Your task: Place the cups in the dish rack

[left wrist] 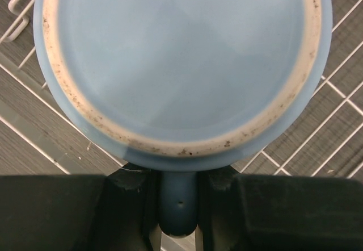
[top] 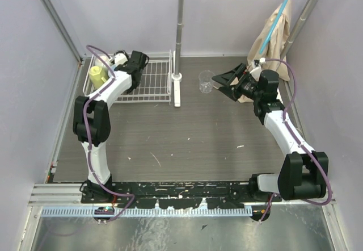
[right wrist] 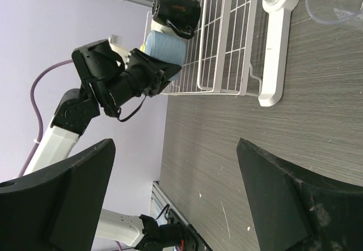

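The right gripper (top: 220,86) gapes wide and empty, just right of the clear glass (top: 206,82) on the grey table (top: 187,143). Farther left, the left gripper (left wrist: 178,205) pinches the handle of the inverted light blue ceramic mug (left wrist: 178,63) over the white wire dish rack (top: 156,83), beside the yellow mug (top: 97,76).

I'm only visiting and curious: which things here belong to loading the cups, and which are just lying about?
Part of the job: dish rack; yellow mug in it; light blue mug held by the left gripper; black mug; clear glass on the table.
Just lying about: upright pole; beige cloth hanging at the back right.
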Available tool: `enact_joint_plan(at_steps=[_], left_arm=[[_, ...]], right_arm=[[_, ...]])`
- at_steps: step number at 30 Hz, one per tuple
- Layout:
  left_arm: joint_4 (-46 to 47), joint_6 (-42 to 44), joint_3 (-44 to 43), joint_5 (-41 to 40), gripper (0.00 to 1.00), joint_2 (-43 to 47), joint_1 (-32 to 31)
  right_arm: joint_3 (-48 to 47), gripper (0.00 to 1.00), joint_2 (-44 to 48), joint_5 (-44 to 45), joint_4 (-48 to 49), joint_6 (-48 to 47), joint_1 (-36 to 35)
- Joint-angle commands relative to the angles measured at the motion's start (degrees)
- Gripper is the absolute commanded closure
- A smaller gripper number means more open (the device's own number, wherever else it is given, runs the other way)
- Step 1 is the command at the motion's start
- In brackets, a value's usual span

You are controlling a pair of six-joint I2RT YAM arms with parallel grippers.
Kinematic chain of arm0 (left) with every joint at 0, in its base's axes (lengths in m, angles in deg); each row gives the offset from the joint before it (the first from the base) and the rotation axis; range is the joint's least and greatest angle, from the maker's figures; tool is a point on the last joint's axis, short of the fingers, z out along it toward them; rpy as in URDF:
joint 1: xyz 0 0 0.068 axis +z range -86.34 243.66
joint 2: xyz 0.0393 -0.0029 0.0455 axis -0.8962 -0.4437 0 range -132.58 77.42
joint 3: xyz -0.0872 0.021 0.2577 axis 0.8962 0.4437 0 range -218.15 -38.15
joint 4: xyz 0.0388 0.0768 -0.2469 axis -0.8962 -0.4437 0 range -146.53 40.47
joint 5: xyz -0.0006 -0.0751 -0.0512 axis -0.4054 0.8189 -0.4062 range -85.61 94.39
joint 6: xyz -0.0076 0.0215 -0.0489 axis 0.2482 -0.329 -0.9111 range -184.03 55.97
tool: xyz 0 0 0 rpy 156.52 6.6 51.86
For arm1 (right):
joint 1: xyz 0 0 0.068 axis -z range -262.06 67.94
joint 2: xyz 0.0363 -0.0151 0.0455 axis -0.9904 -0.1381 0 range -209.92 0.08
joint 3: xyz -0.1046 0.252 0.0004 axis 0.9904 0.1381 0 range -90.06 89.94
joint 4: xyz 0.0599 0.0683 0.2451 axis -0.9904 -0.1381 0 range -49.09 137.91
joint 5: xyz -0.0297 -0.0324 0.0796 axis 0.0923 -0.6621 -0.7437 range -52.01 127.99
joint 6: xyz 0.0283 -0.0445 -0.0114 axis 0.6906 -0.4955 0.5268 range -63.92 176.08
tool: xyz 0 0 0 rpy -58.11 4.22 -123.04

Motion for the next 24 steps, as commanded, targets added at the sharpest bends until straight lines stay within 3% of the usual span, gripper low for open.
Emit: enact_joint_plan(at_steps=[1, 11, 16, 24], left_arm=[[10.28, 0.65, 1.39, -3.16, 1.0, 2.13, 0.15], [16.86, 2.2, 4.46, -2.38, 1.0, 1.0, 0.11], [14.41, 0.16, 4.39, -4.67, 1.0, 0.89, 0.07], [2.38, -6.27, -2.81, -7.96, 1.0, -2.28, 0.13]], right_arm=[[0.36, 0.06, 0.15, -0.84, 2.06, -1.09, 0.26], [1.49, 0.06, 0.32, -1.05, 2.34, -0.68, 0.27], [1.67, 0.06, 0.15, -1.21, 2.39, -0.77, 0.26], [1.99, 0.06, -0.25, -1.4, 2.44, -0.91, 0.26]])
